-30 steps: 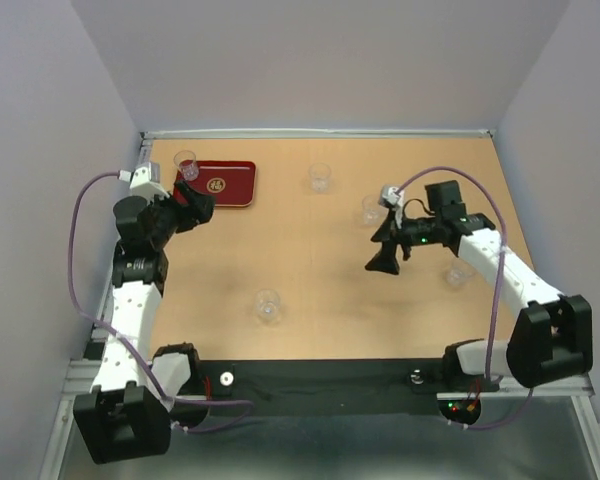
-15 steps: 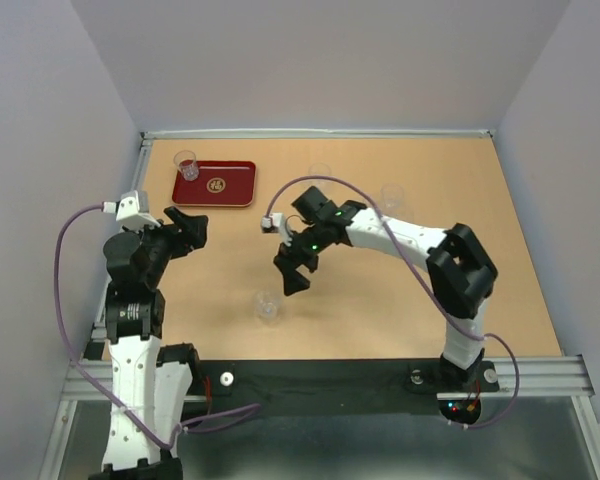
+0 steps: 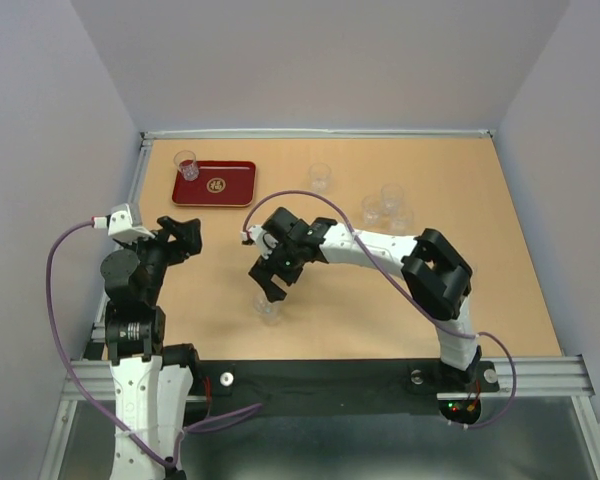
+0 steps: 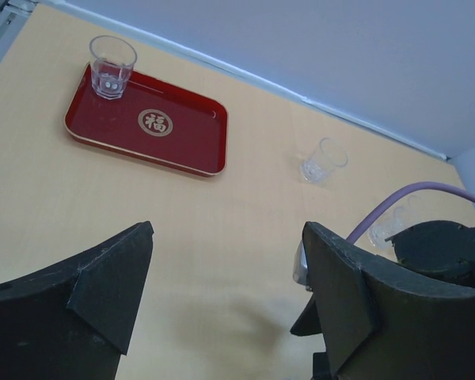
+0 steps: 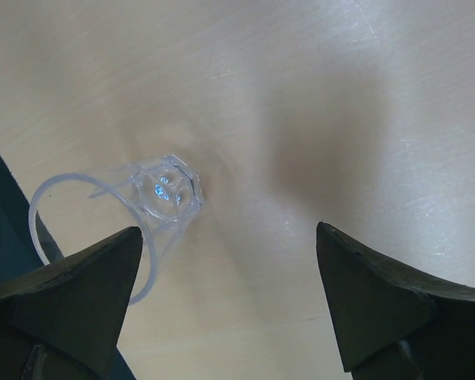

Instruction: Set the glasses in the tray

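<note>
The dark red tray [image 3: 228, 187] lies at the far left with one clear glass [image 3: 186, 165] standing on its left corner; both show in the left wrist view, tray [image 4: 186, 134] and glass [image 4: 112, 66]. A lone glass [image 3: 269, 306] stands near the front centre. My right gripper [image 3: 267, 284] hovers just over it, open; in the right wrist view [image 5: 229, 269] this glass [image 5: 154, 210] sits low, close to the left finger, not gripped. My left gripper [image 3: 188, 236] is open and empty, near of the tray [image 4: 226, 269].
Another glass [image 3: 320, 177] stands at the back centre, seen too in the left wrist view [image 4: 323, 161]. A cluster of three glasses [image 3: 385, 208] stands right of centre. The black front rail [image 3: 320, 375] runs just near of the lone glass.
My right arm has swung from the right side across to the left and lowered over the near-centre glass. My left arm has pulled back from the tray, leaving a glass on it.
</note>
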